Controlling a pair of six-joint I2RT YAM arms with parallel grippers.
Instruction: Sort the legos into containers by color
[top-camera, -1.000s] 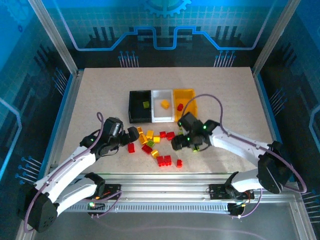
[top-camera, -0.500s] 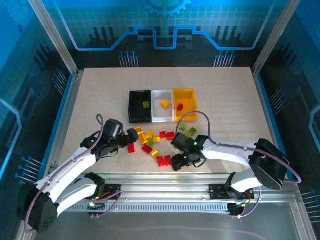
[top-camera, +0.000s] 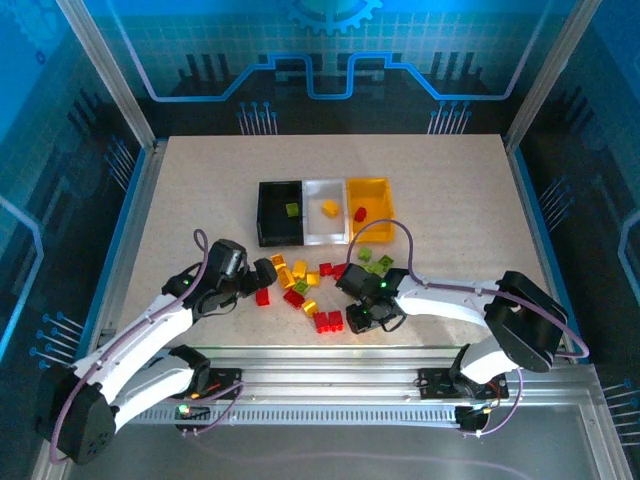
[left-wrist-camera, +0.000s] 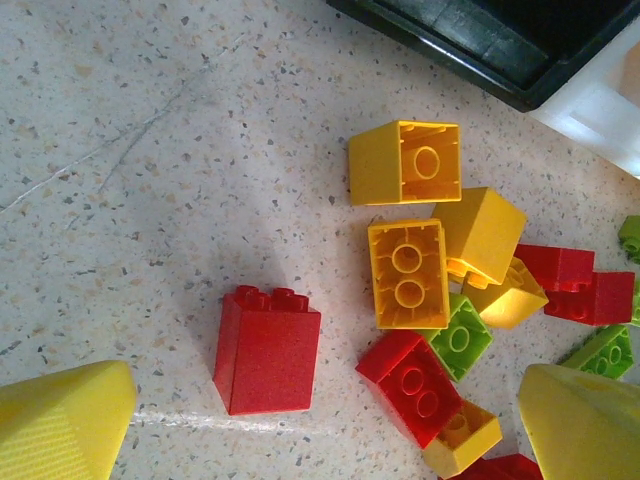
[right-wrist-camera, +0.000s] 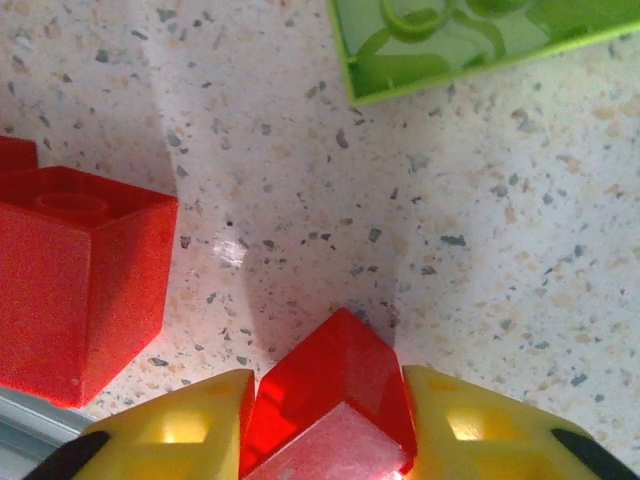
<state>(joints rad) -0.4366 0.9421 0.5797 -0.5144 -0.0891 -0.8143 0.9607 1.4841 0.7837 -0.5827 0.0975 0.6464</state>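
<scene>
Right wrist close-up: right end effector (right-wrist-camera: 328, 440) pinching a red lego (right-wrist-camera: 335, 385), low at the table (right-wrist-camera: 500, 250). Left wrist: left end effector (left-wrist-camera: 325, 400) spread wide, second red lego (left-wrist-camera: 267, 350) just ahead. From above, containers (top-camera: 304, 210) sit just beyond the lego pile (top-camera: 305, 280).

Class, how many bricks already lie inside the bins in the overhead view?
3: a green brick in the black bin, a yellow brick in the white bin, a red brick in the yellow-orange bin. Bin walls may hide more.
</scene>
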